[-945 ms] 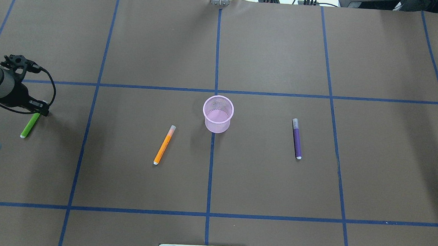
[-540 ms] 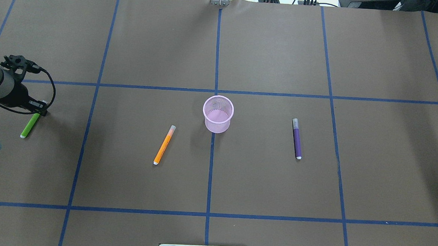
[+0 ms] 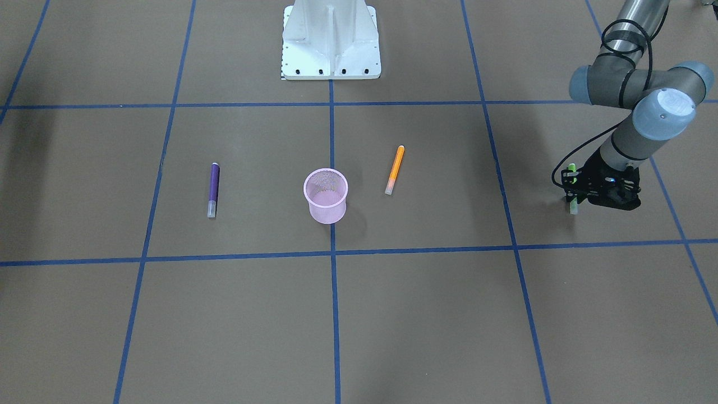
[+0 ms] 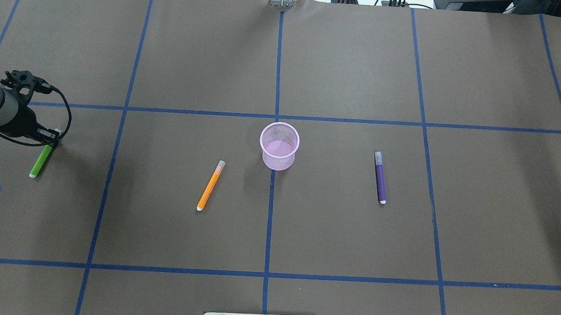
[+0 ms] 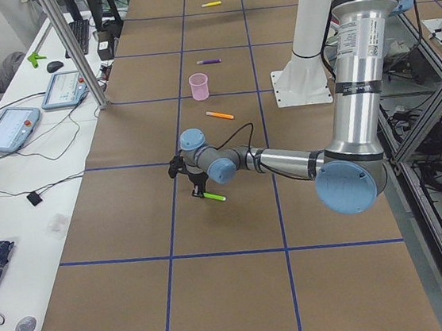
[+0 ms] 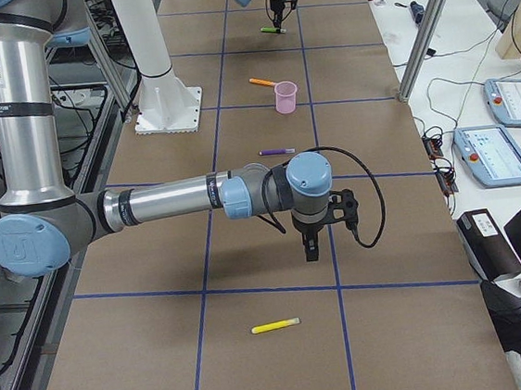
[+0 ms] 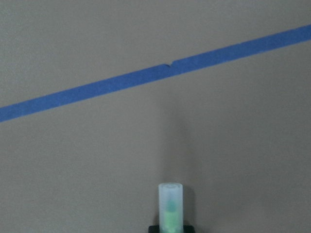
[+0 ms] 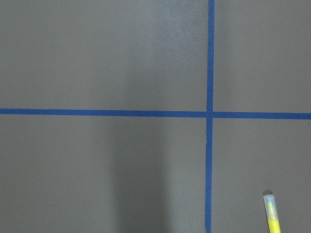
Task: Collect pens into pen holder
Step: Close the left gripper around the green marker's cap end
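Note:
The pink mesh pen holder (image 4: 279, 145) stands upright at the table's middle and looks empty. The orange pen (image 4: 210, 185) lies to its left and the purple pen (image 4: 380, 177) to its right. My left gripper (image 4: 52, 139) is low at the far left, shut on the cap end of the green pen (image 4: 40, 161). The pen's other end slants down toward the table; its clear cap shows in the left wrist view (image 7: 170, 206). My right gripper (image 6: 311, 248) hangs over bare table and is fully open. The yellow pen (image 6: 274, 326) lies near it, apart.
The robot's white base (image 3: 331, 39) stands at the table's robot side. Blue tape lines (image 4: 271, 200) grid the brown paper cover. A side bench with tablets (image 6: 514, 101) and metal posts (image 6: 425, 27) runs along the far edge.
The green pen's free end has shifted slightly right while its cap end stayed in my left gripper. The other pens and the holder have not moved.

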